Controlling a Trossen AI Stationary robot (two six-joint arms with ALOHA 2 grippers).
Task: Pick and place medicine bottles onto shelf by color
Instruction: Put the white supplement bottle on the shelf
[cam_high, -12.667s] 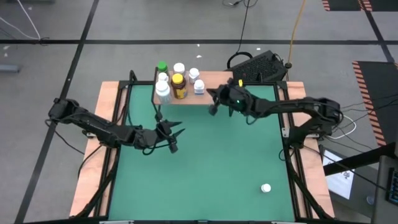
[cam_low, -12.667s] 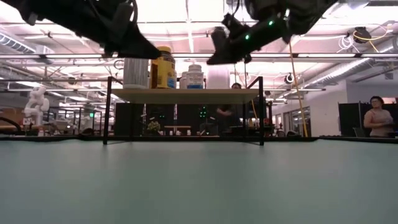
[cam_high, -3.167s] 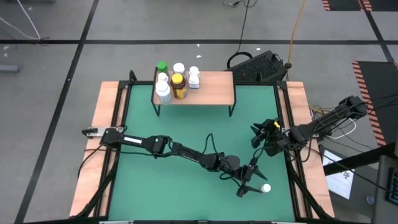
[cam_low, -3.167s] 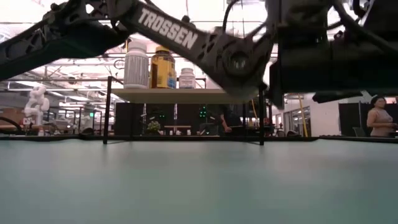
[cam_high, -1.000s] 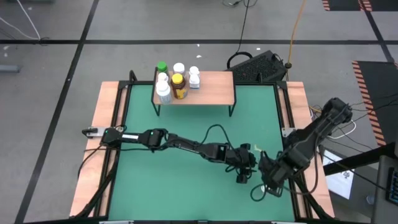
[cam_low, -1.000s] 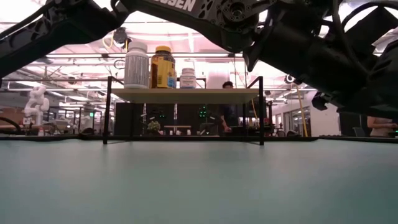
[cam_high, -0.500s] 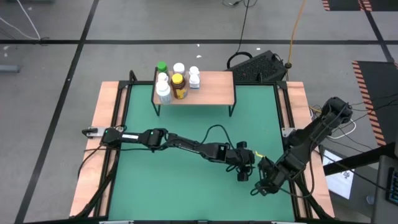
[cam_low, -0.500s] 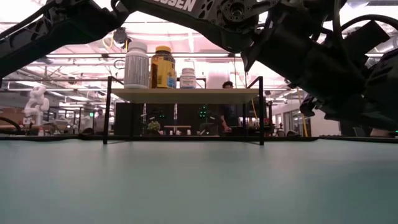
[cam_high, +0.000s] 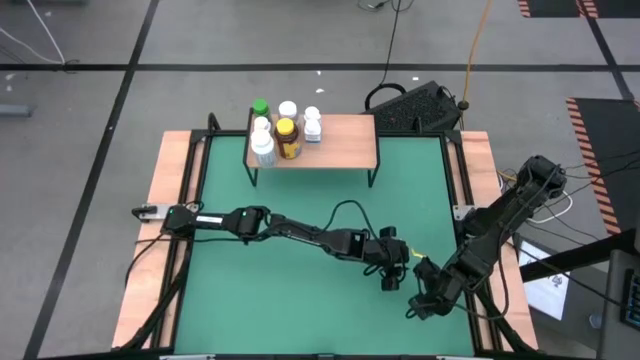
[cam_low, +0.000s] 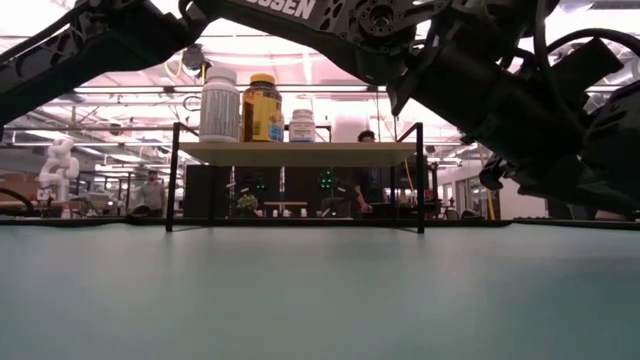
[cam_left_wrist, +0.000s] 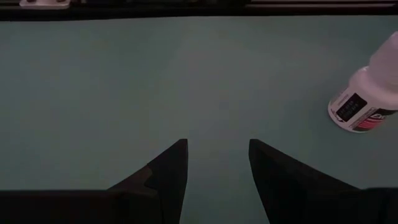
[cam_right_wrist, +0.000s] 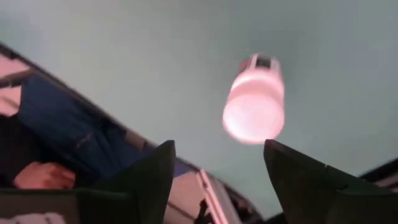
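One small white bottle (cam_right_wrist: 255, 106) with a white cap stands on the green mat at the near right; it also shows in the left wrist view (cam_left_wrist: 364, 99). In the high view my right gripper hides it. My right gripper (cam_high: 418, 303) is open just above it, and its fingers (cam_right_wrist: 219, 149) touch nothing. My left gripper (cam_high: 393, 275) is open and empty beside the bottle, toward the table's left (cam_left_wrist: 217, 144). The light-wood shelf (cam_high: 335, 140) stands at the far edge. On its left part stand several bottles: one green-capped (cam_high: 261, 106), one amber (cam_high: 287, 137), and the others white (cam_high: 262, 148).
Both arms crowd the near right of the mat. The left arm (cam_high: 290, 230) lies across the middle of the table. The shelf's right half (cam_high: 350, 130) is bare. A dark box (cam_high: 420, 105) lies beyond the far right corner. People show in the room behind (cam_low: 365, 180).
My right arm has sunk a little toward the table over the white bottle at the near right. My left gripper has moved across and down to beside it.
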